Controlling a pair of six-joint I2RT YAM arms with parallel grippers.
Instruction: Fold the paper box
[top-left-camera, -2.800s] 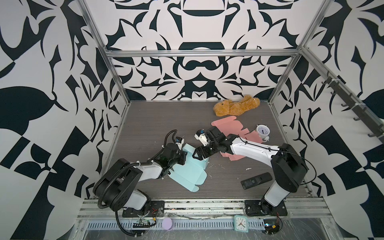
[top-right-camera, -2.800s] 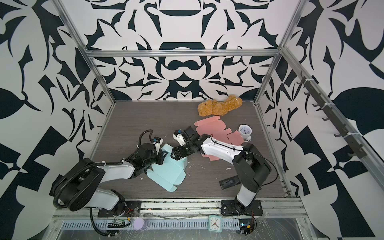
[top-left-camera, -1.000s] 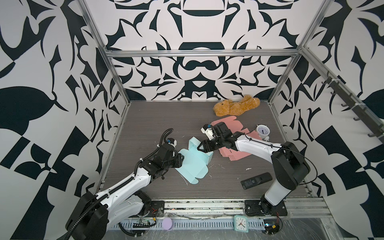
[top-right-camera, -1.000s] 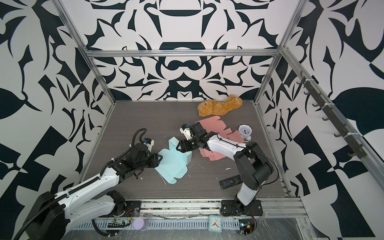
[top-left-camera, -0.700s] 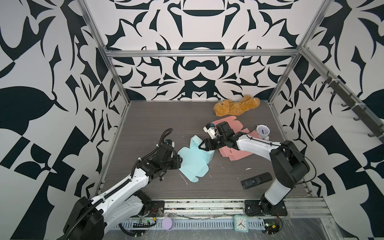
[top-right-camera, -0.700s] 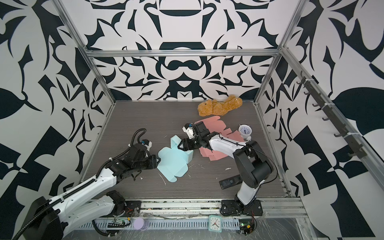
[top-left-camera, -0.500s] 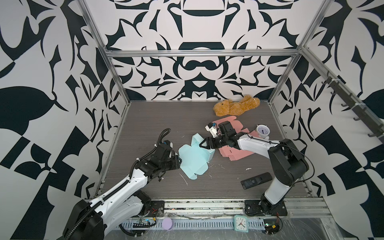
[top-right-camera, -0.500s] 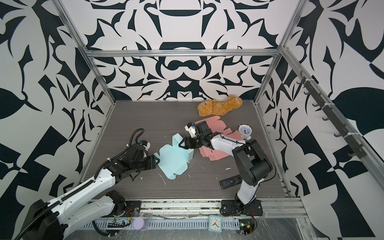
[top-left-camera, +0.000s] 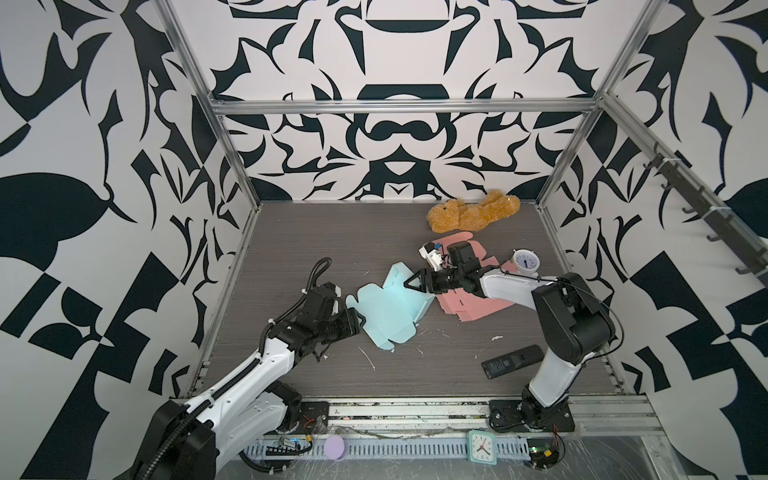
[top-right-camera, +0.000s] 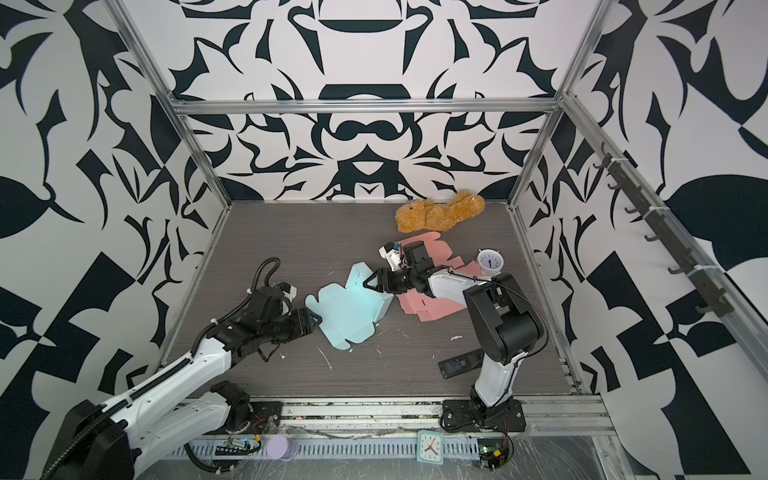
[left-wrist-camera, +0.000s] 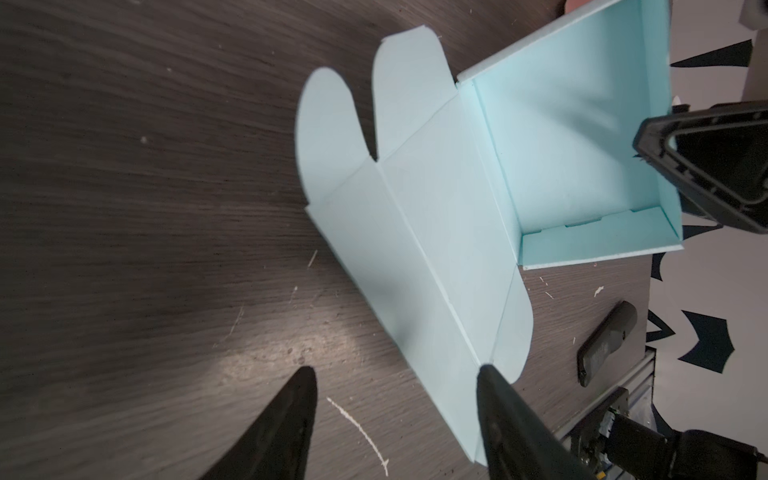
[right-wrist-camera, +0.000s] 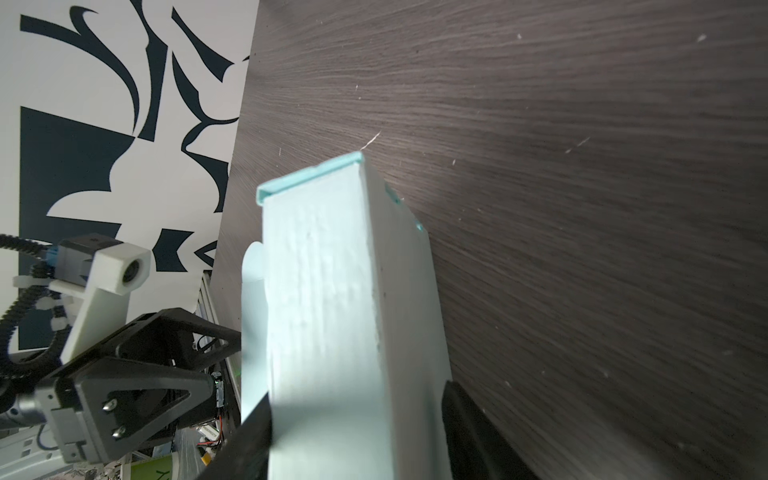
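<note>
The light blue paper box (top-left-camera: 386, 309) (top-right-camera: 345, 309) lies partly folded at mid-table, its flaps spread flat toward the front left and one end raised into walls. My right gripper (top-left-camera: 409, 282) (top-right-camera: 370, 284) is at that raised far end. In the right wrist view its fingers (right-wrist-camera: 469, 424) press a doubled wall of the box (right-wrist-camera: 328, 291) from both sides. My left gripper (top-left-camera: 357, 322) (top-right-camera: 318, 322) is open at the box's left edge. In the left wrist view (left-wrist-camera: 395, 374) one fingertip overlaps a flat flap of the box (left-wrist-camera: 436, 232), the other is over bare table.
Flat pink paper sheets (top-left-camera: 478, 303) lie under my right arm. A brown teddy bear (top-left-camera: 469, 216) is at the back, a small white clock (top-left-camera: 525, 262) at the right, a black remote (top-left-camera: 511, 361) at the front right. White scraps dot the table.
My left gripper has let go, opened wider and drawn back to the box's left edge. My right gripper has pulled the box toward the back, with its wall raised.
</note>
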